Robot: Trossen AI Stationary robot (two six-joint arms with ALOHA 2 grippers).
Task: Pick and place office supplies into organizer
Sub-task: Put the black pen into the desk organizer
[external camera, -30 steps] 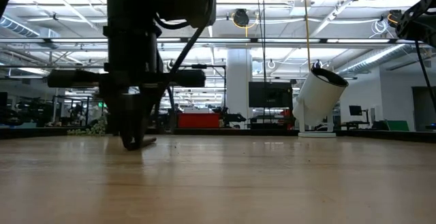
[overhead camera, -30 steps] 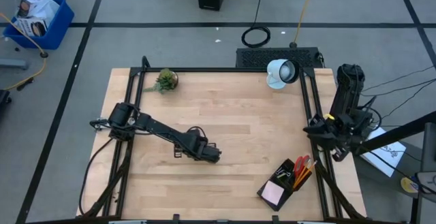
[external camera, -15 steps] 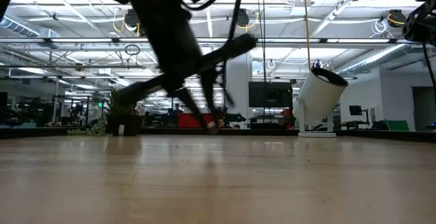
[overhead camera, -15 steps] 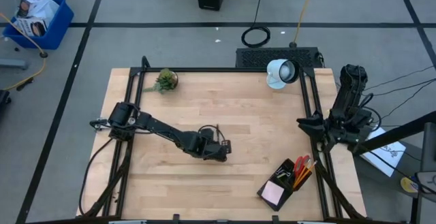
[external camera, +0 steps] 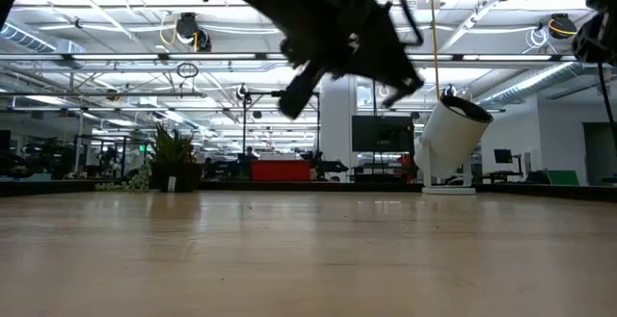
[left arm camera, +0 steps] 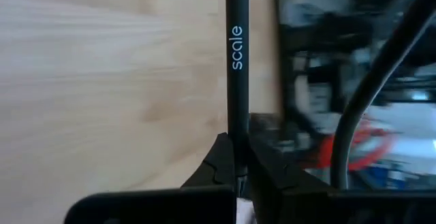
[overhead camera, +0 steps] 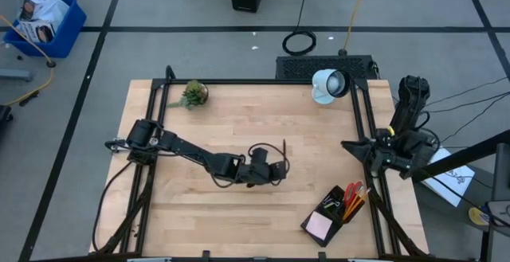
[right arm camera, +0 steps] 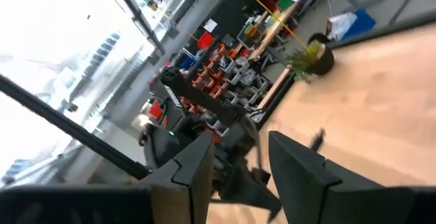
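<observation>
One wooden table (overhead camera: 239,127) is seen, framed by black rails, with two dark arms at work over it. The left arm is stretched from the table's left edge to its middle, where the left gripper (overhead camera: 275,169) is clamped on one black pen (left arm camera: 237,60) marked "scale", held clear of the tabletop. The right arm is moving at the table's right edge; the right gripper (right arm camera: 235,166) is seen with its two fingers parted and nothing between them. One round white lamp (overhead camera: 327,85) is placed at the far right corner, and one black organizer (overhead camera: 336,212) near the front right corner. In the organizer are counted one pink sticky-note pad (overhead camera: 320,225), red-handled scissors (overhead camera: 353,189) and orange-yellow pencils (overhead camera: 355,205), whose number cannot be told. One small green potted plant (overhead camera: 193,95) is set at the far left corner.
</observation>
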